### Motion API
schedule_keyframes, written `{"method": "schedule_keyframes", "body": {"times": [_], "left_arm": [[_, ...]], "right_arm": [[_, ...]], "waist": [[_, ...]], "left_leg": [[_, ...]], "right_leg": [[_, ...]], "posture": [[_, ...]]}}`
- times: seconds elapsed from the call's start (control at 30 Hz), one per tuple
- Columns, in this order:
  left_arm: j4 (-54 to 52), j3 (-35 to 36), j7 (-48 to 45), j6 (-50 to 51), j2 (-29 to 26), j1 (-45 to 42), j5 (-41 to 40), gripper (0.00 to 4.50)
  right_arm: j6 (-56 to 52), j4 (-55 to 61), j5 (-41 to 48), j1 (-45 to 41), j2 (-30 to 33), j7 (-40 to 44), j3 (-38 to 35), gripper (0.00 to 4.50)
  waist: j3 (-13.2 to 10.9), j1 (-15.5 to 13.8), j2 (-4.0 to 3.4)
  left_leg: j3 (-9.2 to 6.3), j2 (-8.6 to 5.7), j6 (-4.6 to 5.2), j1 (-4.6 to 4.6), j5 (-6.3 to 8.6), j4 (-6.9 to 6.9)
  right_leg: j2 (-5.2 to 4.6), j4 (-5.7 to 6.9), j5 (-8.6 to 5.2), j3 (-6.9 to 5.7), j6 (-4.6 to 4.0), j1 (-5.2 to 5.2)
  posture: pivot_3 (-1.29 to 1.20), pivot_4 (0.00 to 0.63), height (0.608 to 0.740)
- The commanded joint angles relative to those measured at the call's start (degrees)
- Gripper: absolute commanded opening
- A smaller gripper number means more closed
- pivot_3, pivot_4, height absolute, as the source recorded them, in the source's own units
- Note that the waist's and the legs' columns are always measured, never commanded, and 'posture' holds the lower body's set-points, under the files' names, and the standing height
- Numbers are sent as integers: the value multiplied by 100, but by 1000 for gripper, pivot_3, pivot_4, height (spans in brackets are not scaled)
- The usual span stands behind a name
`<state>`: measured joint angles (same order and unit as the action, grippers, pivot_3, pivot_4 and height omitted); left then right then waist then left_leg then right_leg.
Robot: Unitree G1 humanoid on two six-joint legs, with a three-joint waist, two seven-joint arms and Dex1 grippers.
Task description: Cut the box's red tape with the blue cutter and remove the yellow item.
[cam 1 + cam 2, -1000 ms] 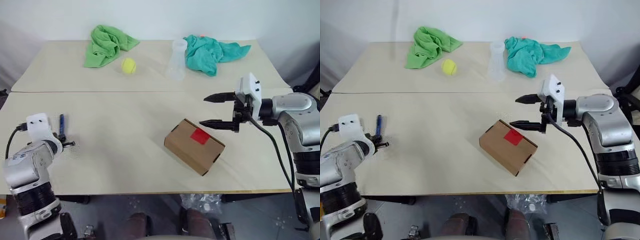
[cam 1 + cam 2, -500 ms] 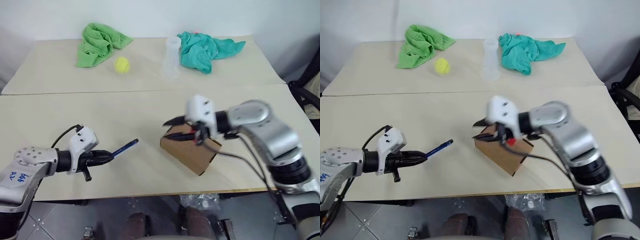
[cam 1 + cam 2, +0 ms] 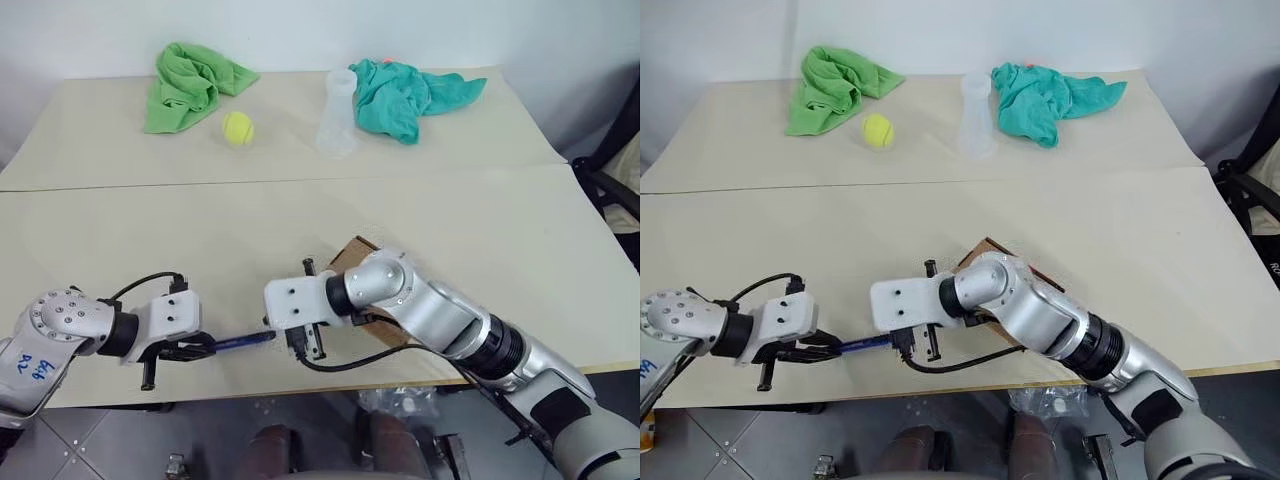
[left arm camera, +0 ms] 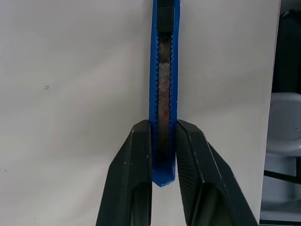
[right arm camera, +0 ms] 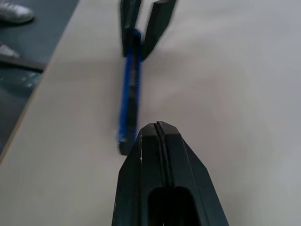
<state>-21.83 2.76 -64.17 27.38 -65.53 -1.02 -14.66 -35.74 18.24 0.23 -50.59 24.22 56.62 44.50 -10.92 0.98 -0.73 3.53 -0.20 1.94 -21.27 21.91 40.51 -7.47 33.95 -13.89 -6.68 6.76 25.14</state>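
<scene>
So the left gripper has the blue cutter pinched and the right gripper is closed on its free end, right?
Not quite. The right wrist view shows the right gripper shut on nothing, just beside the blue cutter. The left gripper does have it pinched.

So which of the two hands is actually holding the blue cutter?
The left hand: its fingers clamp the blue cutter. The right hand is shut empty just past the cutter's tip.

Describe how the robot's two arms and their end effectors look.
Both arms are silver-grey metal with rounded joint housings and black ribbed bands. The left arm bears blue handwritten marks. Each wrist carries a white boxy block with a black cable looping off it. The left end effector and the right end effector each have two black, wedge-shaped fingers tapering to the tip.
</scene>
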Motion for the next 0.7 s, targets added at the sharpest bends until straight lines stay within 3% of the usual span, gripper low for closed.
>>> {"method": "schedule_keyframes", "body": {"times": [0.03, 0.7], "left_arm": [[-140, -18, 87, 32, -45, 175, 160, 408], [-479, 308, 328, 436, 11, 567, 109, 408]], "right_arm": [[300, -118, -311, -155, -168, 92, 199, 15], [1478, -1135, -1307, -43, -730, 415, 479, 15]], "waist": [[0, 11, 0], [1, 77, 1]], "left_leg": [[0, 0, 0, 2, 0, 0], [6, 6, 0, 13, -1, 0]], "right_leg": [[0, 2, 0, 0, 0, 0], [3, 13, 0, 11, 0, 1]], "posture": [[0, 150, 740], [0, 150, 740]]}}
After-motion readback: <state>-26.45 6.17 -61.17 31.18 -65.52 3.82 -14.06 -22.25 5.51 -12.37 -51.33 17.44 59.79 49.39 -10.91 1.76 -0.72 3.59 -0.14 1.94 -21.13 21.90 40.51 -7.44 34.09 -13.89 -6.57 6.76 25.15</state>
